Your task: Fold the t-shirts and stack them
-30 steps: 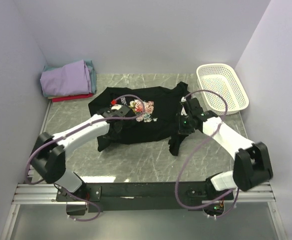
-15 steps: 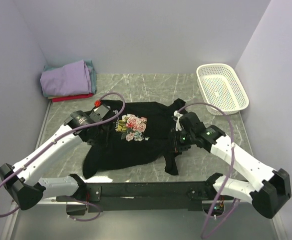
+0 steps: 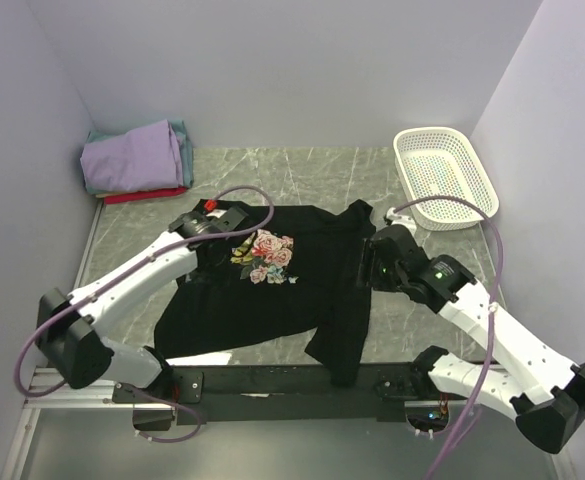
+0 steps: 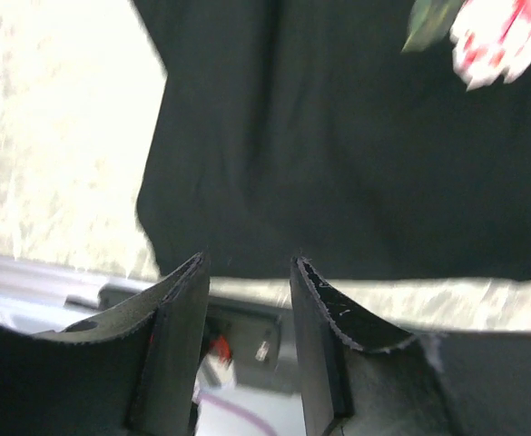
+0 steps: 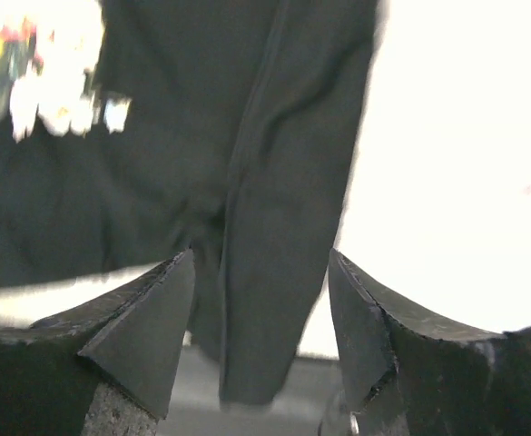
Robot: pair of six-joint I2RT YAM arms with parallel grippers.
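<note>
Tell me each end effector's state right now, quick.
Left end effector: open, holding nothing.
Right end effector: open, holding nothing.

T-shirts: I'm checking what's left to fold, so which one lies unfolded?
The black rose-print t-shirt, spread open mid-table. The lavender, teal and red ones lie folded in a stack at the far-left corner.

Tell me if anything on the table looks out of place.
Yes. The black shirt lies skewed rather than flat. Its near right corner hangs over the near edge of the table onto the rail. Nothing else stands out.
</note>
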